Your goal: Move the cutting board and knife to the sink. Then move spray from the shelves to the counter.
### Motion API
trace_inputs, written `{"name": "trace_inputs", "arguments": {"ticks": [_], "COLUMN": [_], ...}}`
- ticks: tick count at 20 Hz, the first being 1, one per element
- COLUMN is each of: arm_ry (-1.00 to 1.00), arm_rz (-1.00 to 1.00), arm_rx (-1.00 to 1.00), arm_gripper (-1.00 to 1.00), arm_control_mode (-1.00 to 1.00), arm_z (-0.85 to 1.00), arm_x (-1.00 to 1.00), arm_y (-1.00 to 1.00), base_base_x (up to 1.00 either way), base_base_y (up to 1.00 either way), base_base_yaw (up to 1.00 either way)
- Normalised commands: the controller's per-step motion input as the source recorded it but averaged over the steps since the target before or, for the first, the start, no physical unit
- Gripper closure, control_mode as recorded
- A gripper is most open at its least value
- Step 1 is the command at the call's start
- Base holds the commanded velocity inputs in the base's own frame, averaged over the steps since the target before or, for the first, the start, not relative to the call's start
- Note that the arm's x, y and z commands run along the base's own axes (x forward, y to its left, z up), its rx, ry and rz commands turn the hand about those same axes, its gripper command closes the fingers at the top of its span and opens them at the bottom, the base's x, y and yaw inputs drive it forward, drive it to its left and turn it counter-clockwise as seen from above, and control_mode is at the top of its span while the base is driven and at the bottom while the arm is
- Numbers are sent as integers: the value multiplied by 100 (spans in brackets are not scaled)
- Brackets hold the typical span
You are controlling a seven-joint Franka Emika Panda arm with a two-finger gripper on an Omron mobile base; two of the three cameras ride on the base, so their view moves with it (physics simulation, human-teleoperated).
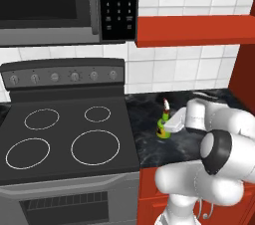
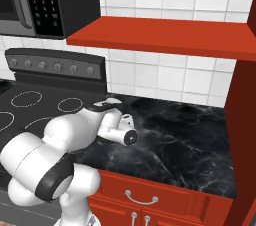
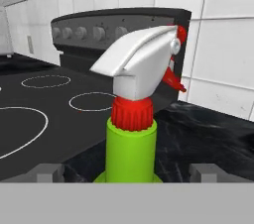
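Close before the hand camera: spray point(image 3: 131, 114), green neck, red collar, white trigger head, standing upright between the two light grey tips of the end effector point(image 3: 127, 172), which sit spread wide at either side and clear of the bottle, gripping nothing. Long axis vertical; nozzle turned away from the stove point(image 1: 64, 134). Seen from the left base camera, bottle point(image 1: 163, 124) set down on the black veined counter point(image 1: 149, 144), just right of the stove's edge, directly ahead of the end effector point(image 1: 169, 125). Red shelf point(image 2: 165, 35) above, bare where visible. Likely the last step nearly done: spray already resting on the counter, so probably only a straight pull back along the approach line left, without tipping it. Dark label on the bottle too small to read; microwave point(image 1: 117, 5) keypad marks likewise illegible.
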Motion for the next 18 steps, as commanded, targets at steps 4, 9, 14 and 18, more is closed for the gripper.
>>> {"name": "trace_inputs", "arguments": {"ticks": [4,9,14,18], "arm_ry": [0,0,0,3], "arm_rz": [-7,-7,-8,-7], "arm_rx": [0,0,0,0], "arm_gripper": [-100,-100,-100,-100], "arm_control_mode": [-100,-100,-100,-100], "arm_z": [8,14,19,28], "arm_x": [-14,-22,-24,-24], "arm_y": [-3,-7,-8,-4], "base_base_x": [0,0,0,0], "base_base_y": [0,0,0,0], "base_base_yaw": [0,0,0,0]}}
